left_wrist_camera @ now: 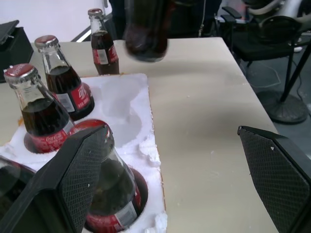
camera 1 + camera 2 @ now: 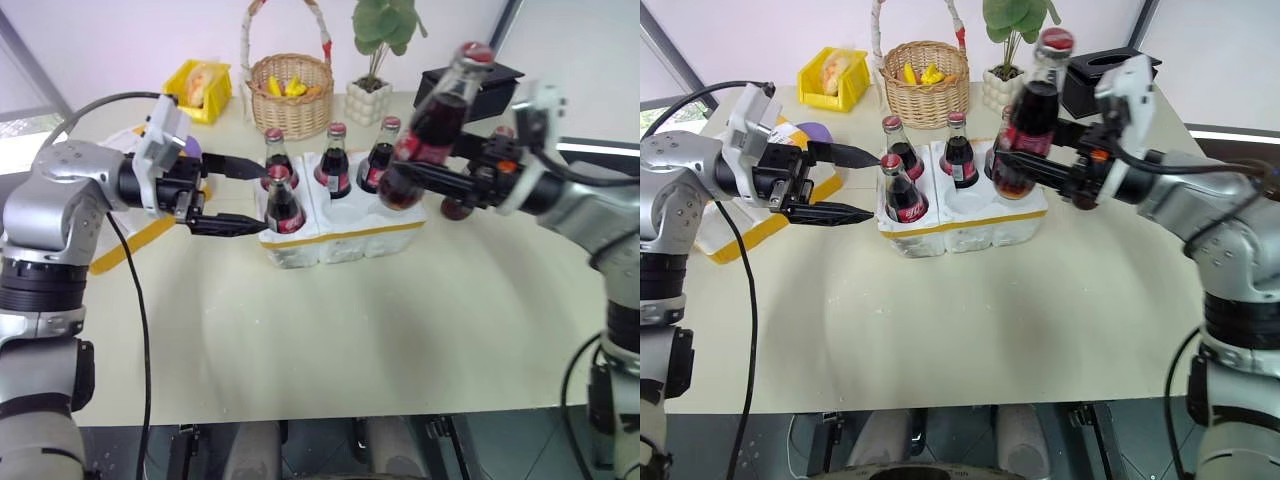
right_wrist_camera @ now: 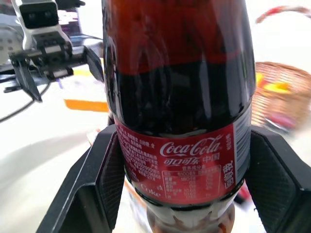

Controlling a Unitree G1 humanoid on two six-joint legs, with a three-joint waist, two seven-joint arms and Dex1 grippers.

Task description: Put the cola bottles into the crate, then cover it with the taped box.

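Note:
The white foam crate [image 2: 345, 240] with a yellow band stands mid-table and holds several cola bottles, among them one in its front left well [image 2: 283, 203]. My right gripper [image 2: 415, 168] is shut on another cola bottle [image 2: 438, 115], which hangs tilted above the crate's right end; its red label [image 3: 187, 162] sits between the fingers [image 3: 97, 187]. My left gripper [image 2: 238, 195] is open and points at the crate's left end, its fingertips [image 1: 80, 174] beside the front left bottle [image 1: 114, 196]. One bottle [image 2: 458, 207] stands on the table behind the right gripper. The taped box [image 2: 740, 232] lies at the left, partly hidden by my left arm.
Along the back edge are a yellow bin [image 2: 200, 88], a wicker basket [image 2: 290, 92], a potted plant [image 2: 372, 98] and a black tissue box [image 2: 480, 85]. Bare tabletop [image 2: 380, 330] stretches in front of the crate.

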